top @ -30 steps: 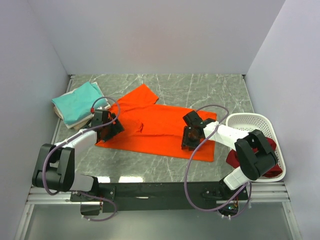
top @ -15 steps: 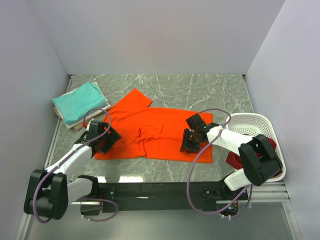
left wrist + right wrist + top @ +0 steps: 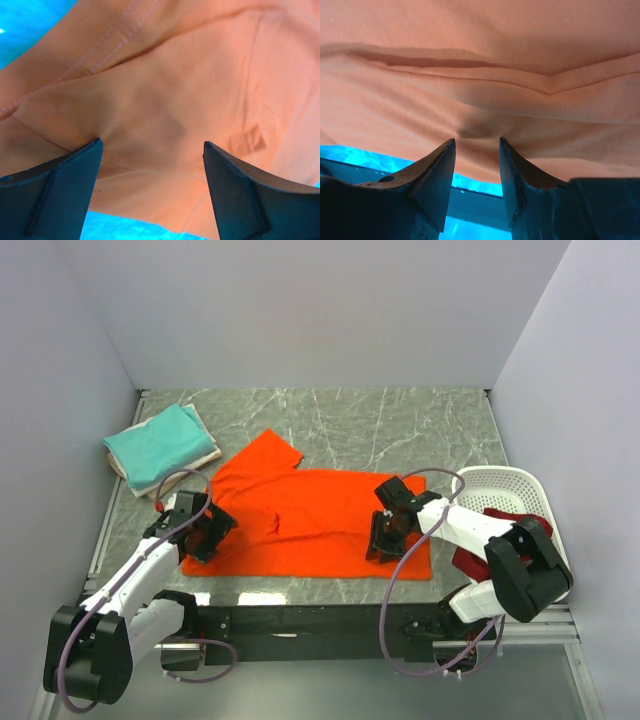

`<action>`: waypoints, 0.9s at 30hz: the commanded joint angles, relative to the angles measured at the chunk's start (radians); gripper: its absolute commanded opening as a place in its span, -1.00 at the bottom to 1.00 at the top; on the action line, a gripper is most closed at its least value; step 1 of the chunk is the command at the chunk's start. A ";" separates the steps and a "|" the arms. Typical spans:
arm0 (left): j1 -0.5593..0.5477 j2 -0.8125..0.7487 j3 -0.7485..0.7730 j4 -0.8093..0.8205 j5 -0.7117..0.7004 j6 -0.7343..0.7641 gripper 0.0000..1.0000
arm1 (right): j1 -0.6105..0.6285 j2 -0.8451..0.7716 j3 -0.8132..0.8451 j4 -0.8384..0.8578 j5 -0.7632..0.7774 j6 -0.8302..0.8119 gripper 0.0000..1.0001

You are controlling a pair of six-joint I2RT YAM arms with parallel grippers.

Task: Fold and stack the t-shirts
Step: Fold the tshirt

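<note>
Orange cotton, smooth and matte, fills both wrist views. It is the orange t-shirt (image 3: 310, 515), lying spread out flat on the grey-green veined marble table (image 3: 400, 430), with one short sleeve angling away on the far side of the left gripper (image 3: 205, 532).

The left gripper sits at the shirt's left near corner. Its two dark, wedge-shaped fingers (image 3: 60, 190) are spread wide, and the cloth lies under and beyond their tips. Nothing is clamped between them. A stitched hem runs diagonally past the left finger, and soft creases fan out from that fingertip.

The right gripper (image 3: 385, 540) is at the shirt's near edge, towards its right corner. Its fingers (image 3: 432, 175) stand part open, with none of the orange cloth pinched between them. A long, rounded ridge of fabric runs crosswise just beyond the tips, and bare tabletop shows just behind them.

Well out past the left gripper, towards the far-left corner, a folded teal t-shirt (image 3: 155, 440) lies on a cream t-shirt (image 3: 140, 483), whose pale edge peeks out beneath it. On the outer side of the right gripper stands a white perforated plastic basket (image 3: 490, 480) with rounded corners, holding crumpled dark red t-shirts (image 3: 468, 562).
</note>
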 commanded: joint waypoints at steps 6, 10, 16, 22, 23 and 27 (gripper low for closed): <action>0.037 -0.002 0.063 -0.136 -0.102 0.015 0.79 | 0.009 -0.051 -0.081 -0.180 0.065 0.011 -0.03; 0.038 -0.002 0.150 -0.174 -0.145 0.064 0.79 | 0.008 -0.077 -0.035 -0.209 0.078 -0.002 -0.03; 0.037 -0.012 0.233 -0.124 -0.142 0.126 0.71 | 0.009 -0.121 0.080 -0.299 0.119 -0.009 -0.03; -0.027 0.102 0.290 0.032 -0.130 0.176 0.63 | -0.032 -0.117 0.225 -0.350 0.213 -0.028 -0.03; -0.070 0.129 0.317 0.048 -0.133 0.185 0.63 | -0.050 -0.106 0.251 -0.348 0.219 -0.035 -0.03; -0.153 0.254 0.377 0.095 -0.128 0.218 0.64 | -0.156 -0.075 0.297 -0.301 0.254 -0.083 -0.03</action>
